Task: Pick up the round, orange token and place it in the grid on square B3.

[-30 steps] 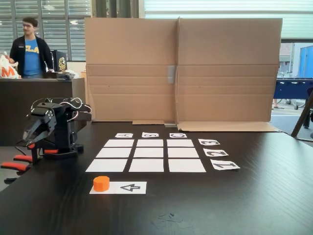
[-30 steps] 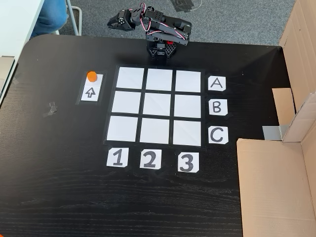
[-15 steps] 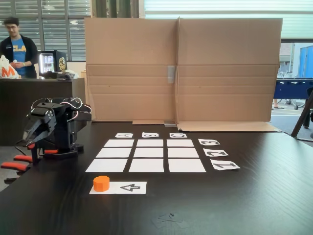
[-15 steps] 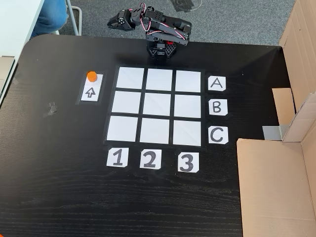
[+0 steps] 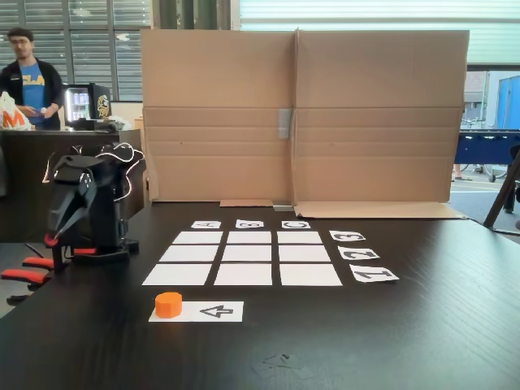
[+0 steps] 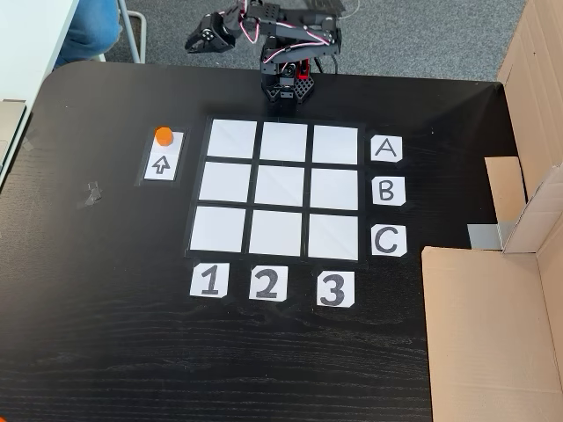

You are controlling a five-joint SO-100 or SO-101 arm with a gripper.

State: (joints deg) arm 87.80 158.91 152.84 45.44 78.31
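Note:
The orange token [image 5: 168, 305] [image 6: 164, 134] stands on one end of the arrow card [image 5: 213, 311] [image 6: 161, 164], beside the grid [image 5: 243, 274] [image 6: 227, 185]. Square B3 [image 5: 249, 237] [image 6: 334, 189] is a bare white rectangle, the middle one of the row next to the "3" card. The black arm stands at the table edge beyond the A side of the grid. Its gripper [image 5: 55, 235] [image 6: 193, 42] hangs past that edge, well away from the token. The fingers taper together to a point with nothing between them.
Letter cards [image 6: 387, 191] and number cards [image 6: 266, 284] edge the grid. A tall cardboard wall [image 5: 301, 114] [image 6: 493, 334] closes the side behind the letter cards. Orange clamps [image 5: 24, 274] hold the arm's base. A person [image 5: 28, 77] stands behind a counter in the background.
The arm has shifted a little in its folded pose and the gripper has swung to point more steeply down. The token has not moved. The person in the background has shifted.

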